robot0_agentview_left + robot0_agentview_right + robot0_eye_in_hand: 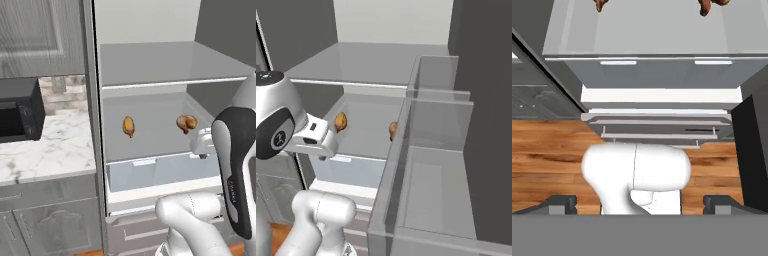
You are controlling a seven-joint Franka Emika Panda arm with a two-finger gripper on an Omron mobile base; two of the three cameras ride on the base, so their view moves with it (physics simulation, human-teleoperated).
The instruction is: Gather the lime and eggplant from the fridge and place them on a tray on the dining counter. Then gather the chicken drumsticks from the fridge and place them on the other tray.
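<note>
Two brown chicken drumsticks lie apart on the fridge's middle shelf [155, 140]: one to the left [129, 126] [341, 121] [601, 4], one to the right [186, 123] [392, 130] [709, 5]. My gripper [641, 203] hangs open in front of the fridge, outside the shelf and slightly lower than the drumsticks, with nothing between its fingertips [560, 202]. The white hand [202, 142] [316, 137] sits near the shelf's front edge, slightly closer to the left drumstick. The lime, eggplant, trays and dining counter are out of view.
A pale drawer [160, 172] closes off the space under the shelf, and another shelf [170, 65] spans above. The open fridge door's clear bins [436, 165] stand on the right. A marble counter [50, 150] with a black microwave [17, 115] lies left. Wood floor [547, 150] is below.
</note>
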